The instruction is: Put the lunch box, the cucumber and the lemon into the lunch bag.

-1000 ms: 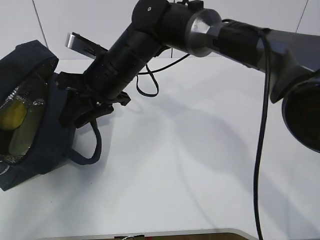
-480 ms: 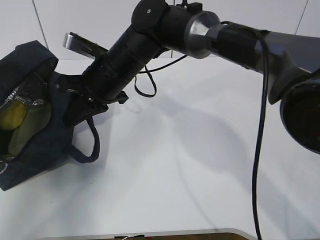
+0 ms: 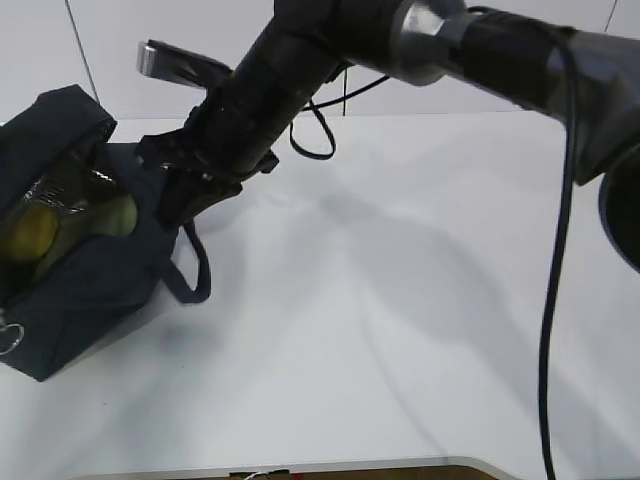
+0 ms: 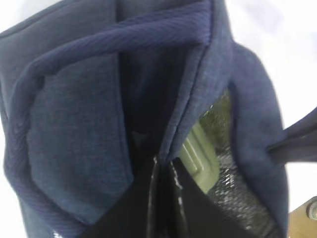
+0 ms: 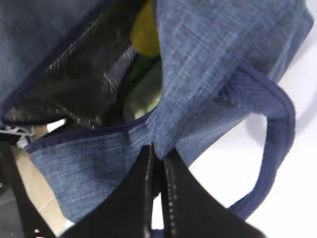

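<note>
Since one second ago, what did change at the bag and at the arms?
The right gripper closed on the near wall of the lunch bag, and its arm rose toward the back, pulling that side up and to the right. The bag mouth narrowed and its loop handle shifted right. The lemon and the lunch box stayed inside, and the left gripper stayed clamped on the bag's edge.

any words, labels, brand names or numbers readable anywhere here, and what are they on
None can be read in any view.
Lunch bag: plain navy fabric, no print or tag showing.
Lunch box lid: plain pale green, no marking visible.
Robot arm: plain black and silver casing, no lettering legible.
Table: bare white.
</note>
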Controlling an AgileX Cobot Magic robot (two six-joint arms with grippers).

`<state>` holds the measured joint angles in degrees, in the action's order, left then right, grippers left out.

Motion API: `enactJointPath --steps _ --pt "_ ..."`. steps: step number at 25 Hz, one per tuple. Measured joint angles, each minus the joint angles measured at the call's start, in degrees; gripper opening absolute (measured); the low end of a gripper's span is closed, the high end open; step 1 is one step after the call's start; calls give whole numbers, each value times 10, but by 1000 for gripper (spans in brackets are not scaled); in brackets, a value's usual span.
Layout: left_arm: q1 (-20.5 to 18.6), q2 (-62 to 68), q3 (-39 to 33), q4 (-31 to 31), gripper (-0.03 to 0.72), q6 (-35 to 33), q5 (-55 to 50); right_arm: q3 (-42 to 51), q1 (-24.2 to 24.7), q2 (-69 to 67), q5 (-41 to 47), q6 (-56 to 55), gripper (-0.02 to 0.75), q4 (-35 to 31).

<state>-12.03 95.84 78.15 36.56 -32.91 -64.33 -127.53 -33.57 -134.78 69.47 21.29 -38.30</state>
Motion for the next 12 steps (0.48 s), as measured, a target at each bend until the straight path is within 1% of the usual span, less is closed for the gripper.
enactJointPath --steps 3,6,9,12 --pt "27 -3 0 0 -13 0 3 0 6 25 4 0 10 28" --pt "62 -12 0 1 -13 0 19 0 16 43 15 1 10 31" --pt "99 -15 0 6 -13 11 34 0 35 59 22 1 10 38" --pt "141 -15 0 10 -13 19 53 0 59 80 23 1 10 62"
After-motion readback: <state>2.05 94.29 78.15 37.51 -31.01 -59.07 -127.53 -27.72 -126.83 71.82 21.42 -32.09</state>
